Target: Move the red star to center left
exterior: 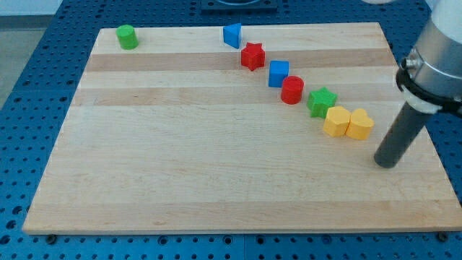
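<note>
The red star (253, 55) lies near the view's top, right of centre, on the wooden board (216, 159). My tip (387, 163) rests on the board at the view's right, far to the lower right of the red star and just lower right of the yellow blocks. A diagonal row of blocks runs between the star and my tip.
A blue block (232, 35) sits just above-left of the star. A blue cube (279, 74), a red cylinder (292, 91), a green star (321, 101) and two yellow blocks (336, 121) (359, 124) trail to the lower right. A green cylinder (128, 36) sits at top left.
</note>
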`<state>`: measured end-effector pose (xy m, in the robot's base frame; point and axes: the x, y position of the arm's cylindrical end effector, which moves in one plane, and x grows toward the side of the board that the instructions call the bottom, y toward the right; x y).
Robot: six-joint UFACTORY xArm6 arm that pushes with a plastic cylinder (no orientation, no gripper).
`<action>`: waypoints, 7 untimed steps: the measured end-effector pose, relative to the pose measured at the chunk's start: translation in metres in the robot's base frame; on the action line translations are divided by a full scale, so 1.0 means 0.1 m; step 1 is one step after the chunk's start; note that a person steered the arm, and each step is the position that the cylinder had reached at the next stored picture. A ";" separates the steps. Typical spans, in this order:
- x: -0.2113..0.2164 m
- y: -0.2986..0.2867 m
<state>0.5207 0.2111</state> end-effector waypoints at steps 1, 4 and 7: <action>-0.18 -0.03; -0.43 -0.20; -0.63 -0.20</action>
